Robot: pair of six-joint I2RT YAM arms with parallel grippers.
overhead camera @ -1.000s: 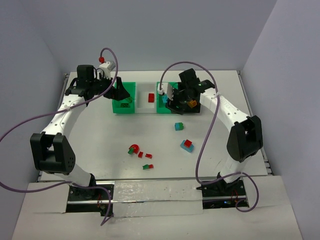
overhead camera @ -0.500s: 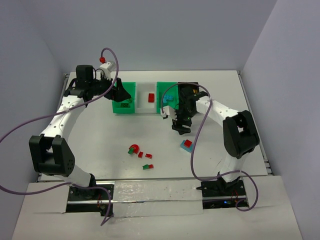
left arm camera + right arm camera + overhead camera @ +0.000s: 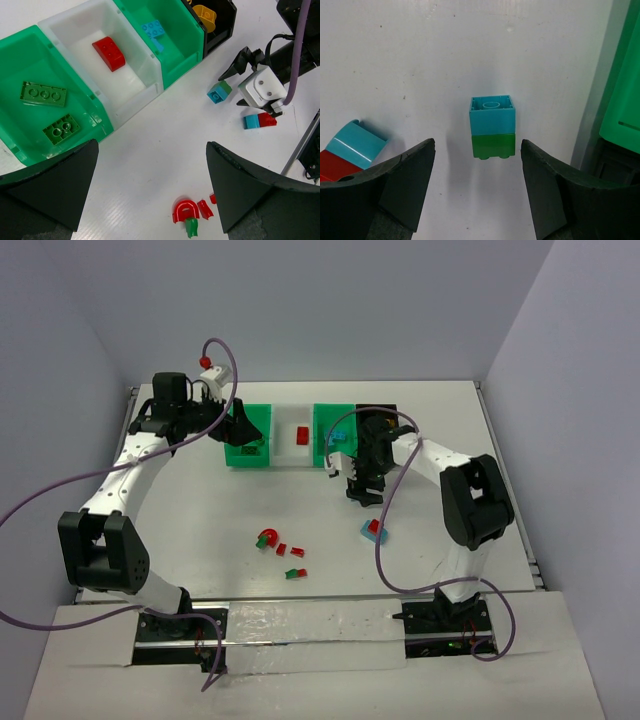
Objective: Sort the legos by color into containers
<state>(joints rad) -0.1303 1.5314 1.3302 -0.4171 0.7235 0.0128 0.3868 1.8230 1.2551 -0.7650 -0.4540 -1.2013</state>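
Hovering spread, the right end effector [image 3: 476,150] straddles a cyan-green lego [image 3: 492,125] without touching — the left end effector [image 3: 152,147] gapes wide.

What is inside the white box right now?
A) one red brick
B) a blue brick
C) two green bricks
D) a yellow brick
A: in the left wrist view the white bin holds a single red brick, and nothing else lies in it.
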